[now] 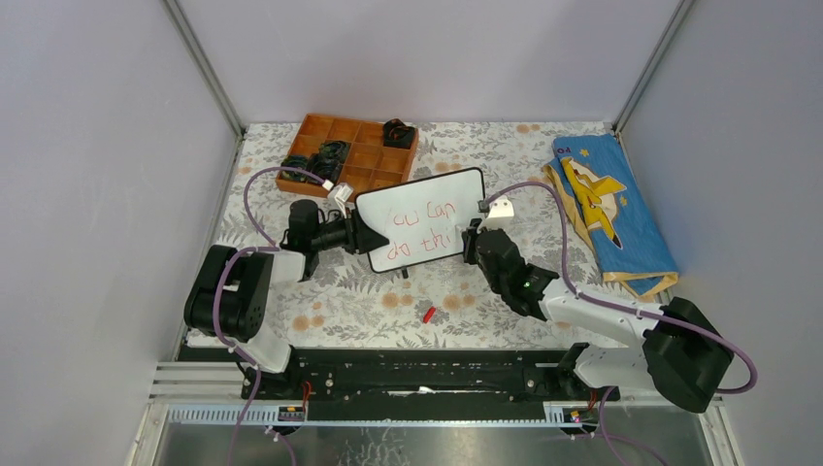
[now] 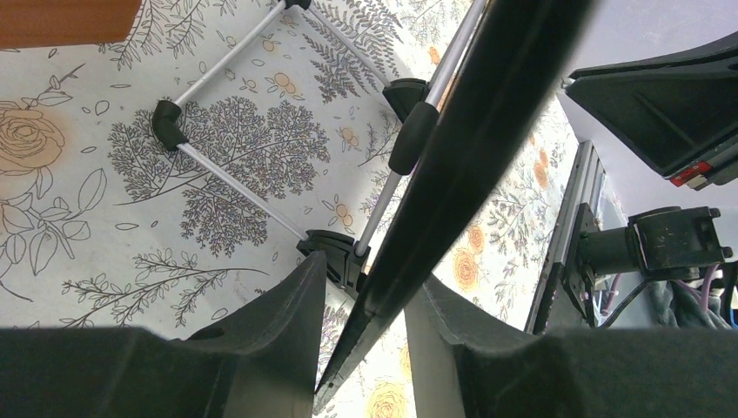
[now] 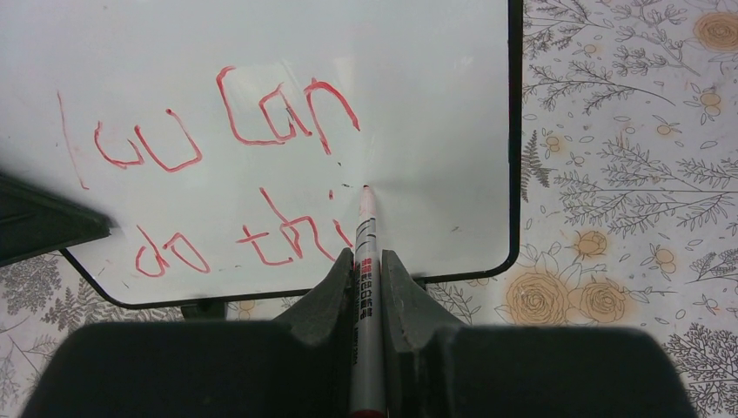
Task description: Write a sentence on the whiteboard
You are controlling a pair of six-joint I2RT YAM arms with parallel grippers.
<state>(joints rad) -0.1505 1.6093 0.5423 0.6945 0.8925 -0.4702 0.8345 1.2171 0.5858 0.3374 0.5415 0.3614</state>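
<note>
Right claw (image 3: 367, 258) pinches a white marker (image 3: 365, 222), left claw (image 2: 370, 280) the black-framed whiteboard (image 1: 437, 199), above a floral desk (image 1: 369, 301). Left wrist view alone shows its silver stand (image 2: 235, 183).

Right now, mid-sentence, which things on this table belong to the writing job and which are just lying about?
In the job: small white black-framed whiteboard, clamped by the left gripper; red handwritten sentence; white red-tipped marker, gripped by the right gripper.
Lying about: orange compartment tray; blue cloth with yellow print; small red piece, perhaps a cap.

Red sentence (image 3: 261, 139) on white, black-framed whiteboard (image 3: 418, 87); floral tablecloth (image 3: 627, 174)
</note>
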